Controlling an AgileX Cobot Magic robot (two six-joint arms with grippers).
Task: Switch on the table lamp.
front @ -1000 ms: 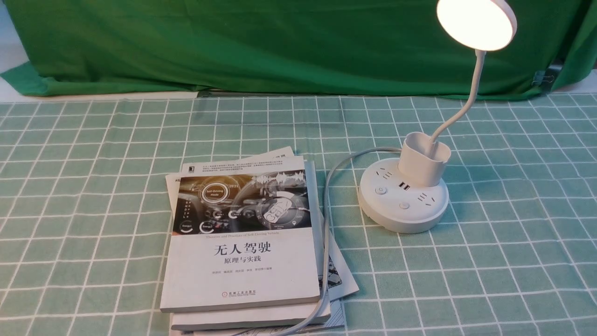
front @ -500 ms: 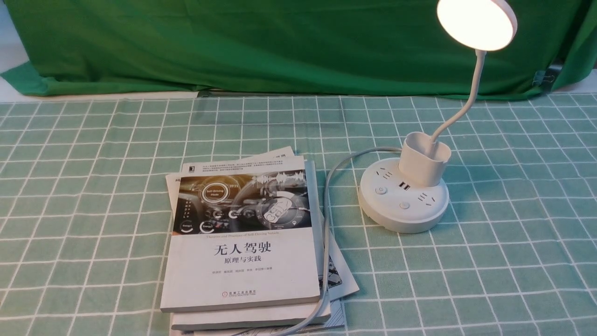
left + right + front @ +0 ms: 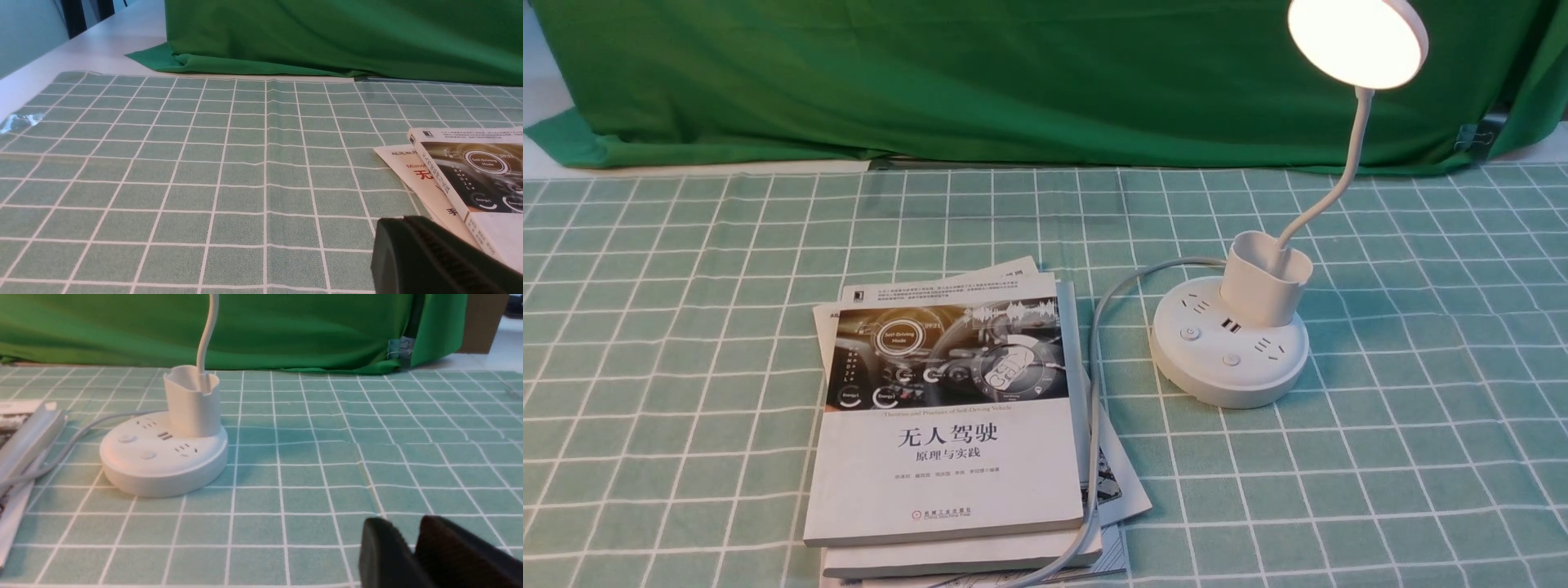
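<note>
Lamp [image 3: 1230, 327] glows near tablecloth's [image 3: 1421, 457] right edge; only wrist views show our grippers: right gripper [image 3: 412, 551] part open and empty, left gripper [image 3: 433, 261] closed empty.

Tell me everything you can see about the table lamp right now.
The table lamp looks like white plastic. Its round puck base sits flat on the checked tablecloth, right of the books. The base top carries sockets, USB ports and two buttons. A cup-shaped holder stands at the back of the base, and a thin curved neck rises from it to the round disc head, which glows. A grey cord leaves the base and runs over the books. No gripper touches it.
</note>
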